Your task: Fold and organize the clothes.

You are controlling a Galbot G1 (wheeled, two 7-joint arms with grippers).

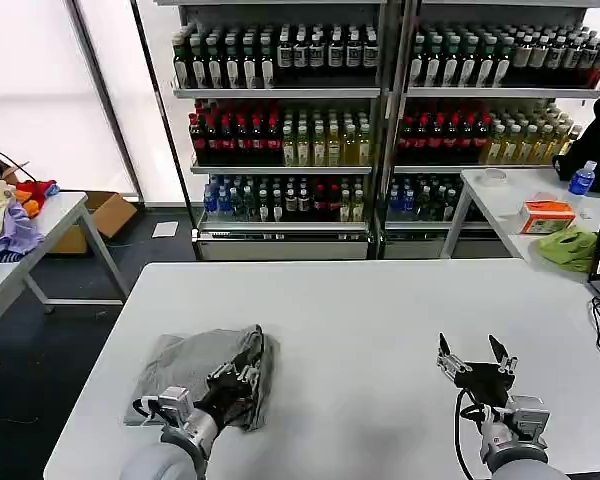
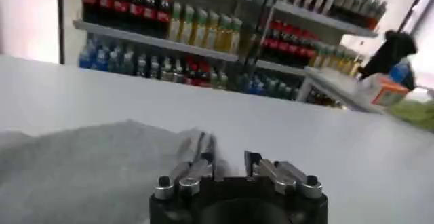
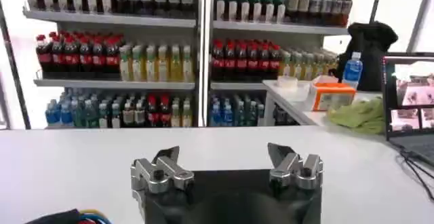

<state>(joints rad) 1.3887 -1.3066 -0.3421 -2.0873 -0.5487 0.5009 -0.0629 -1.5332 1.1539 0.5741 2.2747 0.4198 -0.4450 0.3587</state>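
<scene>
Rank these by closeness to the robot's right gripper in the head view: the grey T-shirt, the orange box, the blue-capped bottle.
From the right gripper:
1. Orange box, on the side table to its right.
2. Grey T-shirt, across the table under the left gripper.
3. Blue-capped bottle, behind the box; nearly ties with the shirt.

My jaws: bare metal, dull sheen. T-shirt (image 1: 205,375) soft matt grey cotton, creased. Table (image 1: 370,330) smooth matt white.
</scene>
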